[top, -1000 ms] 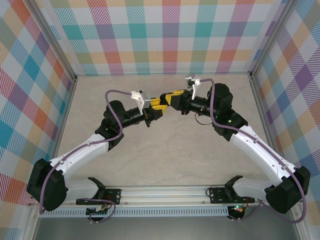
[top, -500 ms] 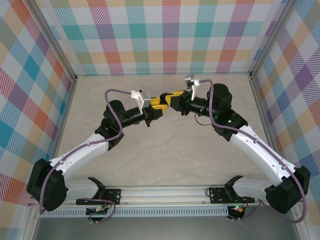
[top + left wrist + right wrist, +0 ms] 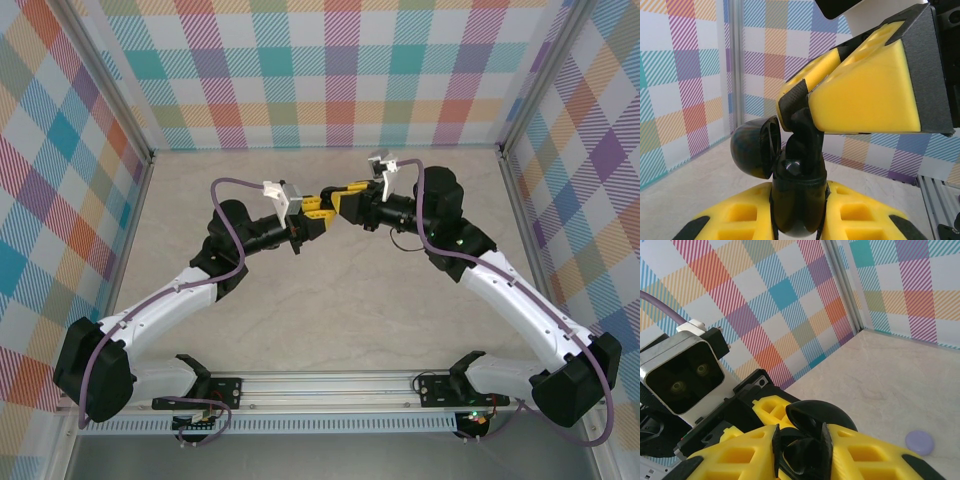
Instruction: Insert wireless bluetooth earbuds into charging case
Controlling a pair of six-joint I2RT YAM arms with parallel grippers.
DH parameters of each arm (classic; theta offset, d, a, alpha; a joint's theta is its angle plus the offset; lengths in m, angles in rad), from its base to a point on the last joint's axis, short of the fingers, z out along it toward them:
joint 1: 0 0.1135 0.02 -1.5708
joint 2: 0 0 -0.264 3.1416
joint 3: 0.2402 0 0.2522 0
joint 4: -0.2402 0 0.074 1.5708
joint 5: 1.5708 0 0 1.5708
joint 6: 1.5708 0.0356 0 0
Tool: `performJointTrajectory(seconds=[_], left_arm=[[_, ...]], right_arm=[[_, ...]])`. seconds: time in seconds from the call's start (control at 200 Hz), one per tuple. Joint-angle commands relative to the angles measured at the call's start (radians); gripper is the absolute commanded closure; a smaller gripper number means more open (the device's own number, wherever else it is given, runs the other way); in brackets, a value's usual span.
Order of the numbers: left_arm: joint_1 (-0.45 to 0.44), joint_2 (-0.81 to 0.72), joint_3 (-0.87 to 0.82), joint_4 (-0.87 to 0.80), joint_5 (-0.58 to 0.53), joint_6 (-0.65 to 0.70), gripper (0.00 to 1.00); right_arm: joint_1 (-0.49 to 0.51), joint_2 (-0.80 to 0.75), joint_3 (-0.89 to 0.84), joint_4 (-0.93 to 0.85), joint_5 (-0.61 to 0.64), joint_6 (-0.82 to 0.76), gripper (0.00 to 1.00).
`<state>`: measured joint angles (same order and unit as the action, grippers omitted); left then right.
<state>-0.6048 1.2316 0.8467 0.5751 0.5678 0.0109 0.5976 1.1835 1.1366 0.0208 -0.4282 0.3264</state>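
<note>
closely seen, the left hand [image 3: 799,220] is clamped on the lower half of a black charging case [image 3: 798,192]. its two yellow fingers hug the rounded body from either side, and the lid [image 3: 751,150] is swung open to one side. the right hand [image 3: 791,99] reaches toward it nearly level from the right with narrow fingers, and a black earbud [image 3: 804,131] sits at their tips, its lower end reaching into the open mouth of the case. how firm that pinch is i cannot tell. the two hands meet in the air over the middle of the worktop [image 3: 330,320], somewhat nearer its far edge than its near one. i judge the earbud very light, hard-shelled and slick, so it could twist or pop out of a pinch. the stem is the sensible place to grip, leaving the head free to drop into its well. the case seems a smooth rigid shell too, best held low on the body, clear of the hinge. the earbud looks tiny against the case and glossy black, and black on black makes its outline hard to read. farther out, a small pale lilac disc [image 3: 919,442] lies flat on the worktop, well apart from the hands; whether it is a case or a lid i cannot say.
</note>
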Motion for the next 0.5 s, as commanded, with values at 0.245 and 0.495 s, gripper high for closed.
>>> performJointTrajectory(seconds=[0.245,0.495], left_arm=[[-0.011,0.002,0.051,0.001,0.025,-0.012,0.94],[-0.012,0.020,0.057,-0.027,0.016,-0.011,0.94]], right_arm=[[0.010,0.023,0.062,-0.052,-0.007,-0.033,0.63],[0.013,0.026,0.117,-0.121,0.012,-0.060,0.54]])
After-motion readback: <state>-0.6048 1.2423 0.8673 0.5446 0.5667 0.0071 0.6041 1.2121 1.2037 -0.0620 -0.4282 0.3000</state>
